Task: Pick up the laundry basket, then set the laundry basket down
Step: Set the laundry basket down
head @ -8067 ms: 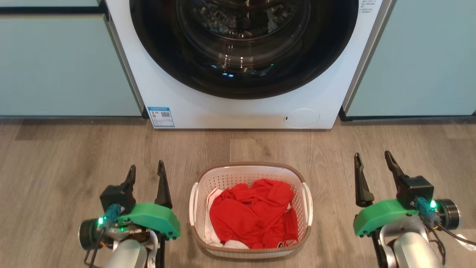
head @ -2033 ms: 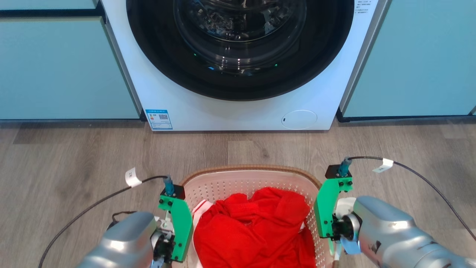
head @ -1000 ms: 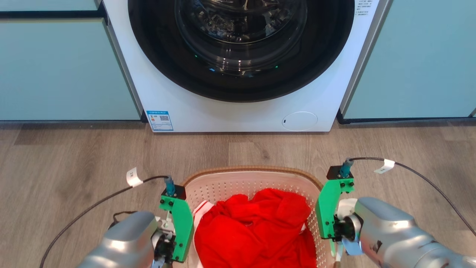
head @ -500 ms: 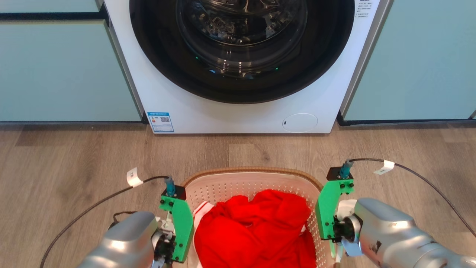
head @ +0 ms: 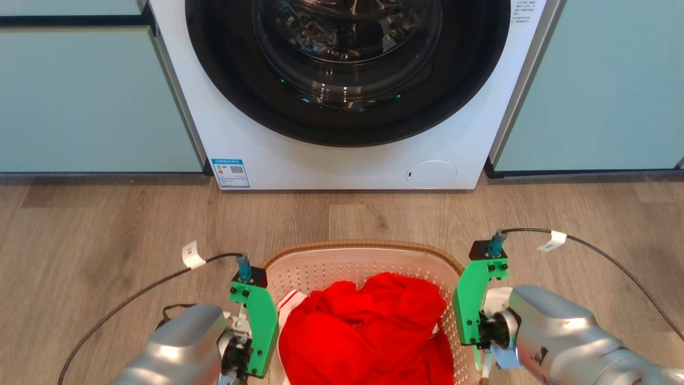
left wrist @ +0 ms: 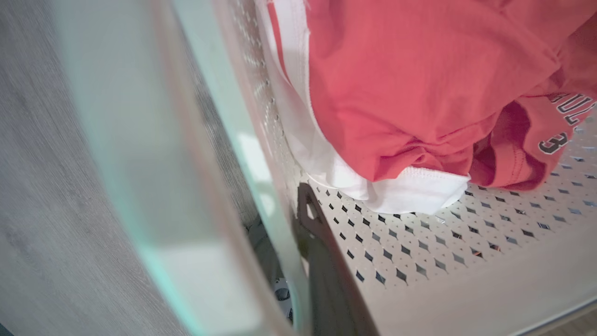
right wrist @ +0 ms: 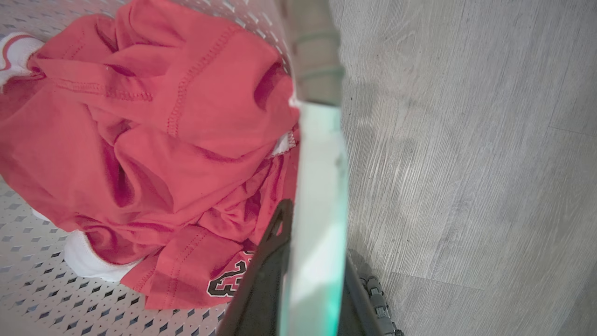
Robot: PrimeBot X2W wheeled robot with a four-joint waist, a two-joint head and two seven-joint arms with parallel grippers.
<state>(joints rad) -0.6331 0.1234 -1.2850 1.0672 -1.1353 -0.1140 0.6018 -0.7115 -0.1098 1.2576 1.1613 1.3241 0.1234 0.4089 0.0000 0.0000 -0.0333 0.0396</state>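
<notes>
1. Head view: the laundry basket (head: 363, 247) is low and centred before the washing machine (head: 342, 160), with a red shirt (head: 368, 331) heaped inside. It's off the wood floor (head: 107, 224) already.
2. There's an arm on each side, likely so the basket comes up level and nothing tips out.
3. Left wrist view: the left gripper (left wrist: 298, 266) is nearly closed, pinching the basket's side, with one dark finger (left wrist: 326, 261) inside against the perforated wall.
4. Right wrist view: the right gripper (right wrist: 312, 280) does the same, clamped astride the white handle (right wrist: 322, 186).
</notes>
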